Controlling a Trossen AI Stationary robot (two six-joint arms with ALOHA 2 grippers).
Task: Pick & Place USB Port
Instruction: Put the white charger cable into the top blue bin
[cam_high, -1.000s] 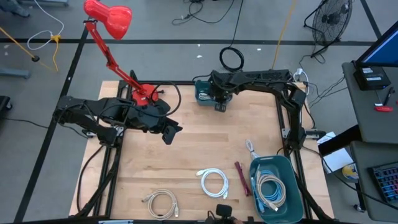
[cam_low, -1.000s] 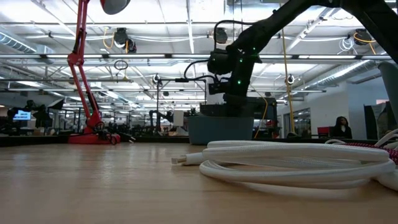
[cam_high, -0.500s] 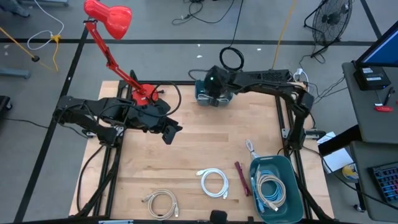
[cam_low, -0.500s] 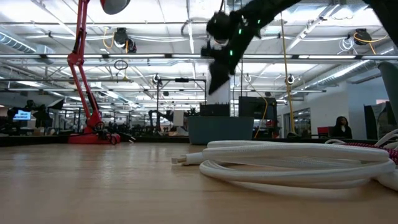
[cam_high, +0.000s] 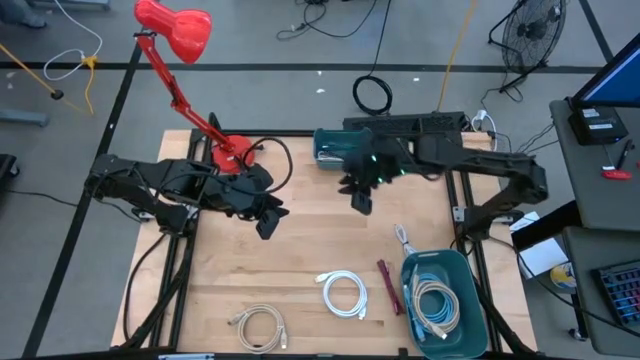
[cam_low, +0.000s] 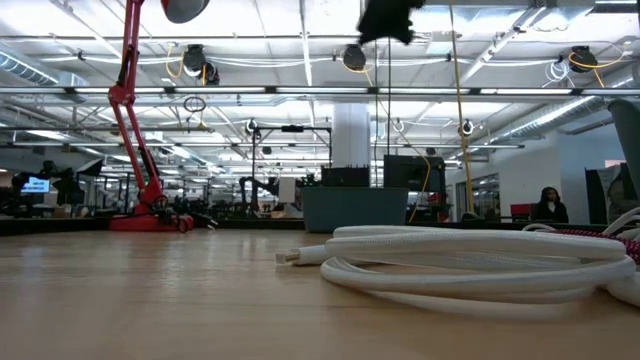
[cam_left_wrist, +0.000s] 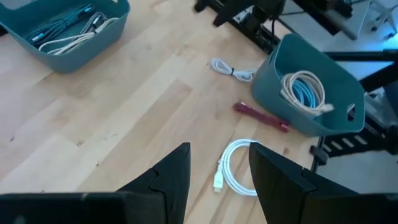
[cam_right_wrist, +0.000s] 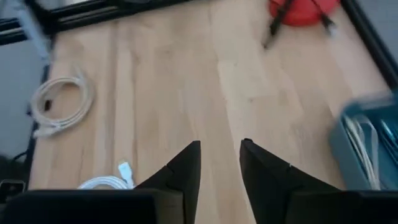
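Observation:
Several coiled USB cables lie flat on the wooden table: a white coil (cam_high: 343, 293) (cam_left_wrist: 239, 169) (cam_low: 470, 262), a beige coil (cam_high: 258, 326) (cam_right_wrist: 61, 99), a red cable (cam_high: 388, 285) (cam_left_wrist: 261, 117) and a small white cable (cam_high: 403, 240) (cam_left_wrist: 232, 70). My left gripper (cam_high: 268, 218) (cam_left_wrist: 219, 168) hovers open left of the table's centre, holding nothing. My right gripper (cam_high: 360, 196) (cam_right_wrist: 219, 160) hangs open above the table's middle, just near of the far teal bin (cam_high: 335, 148), also holding nothing. In the low view only its dark tip (cam_low: 390, 15) shows, high up.
A second teal bin (cam_high: 440, 300) (cam_left_wrist: 311, 87) with blue and beige cables sits at the near right corner. The far bin (cam_left_wrist: 62, 25) also holds cables. A red desk lamp's base (cam_high: 232, 153) (cam_right_wrist: 305, 9) stands at the far left. Bare wood lies between the two grippers.
My right arm has swung away from above the far teal bin toward the table's middle and near edge, rising as it went; in the low view it climbed from bin height to the top of the picture. The cables have stayed where they were.

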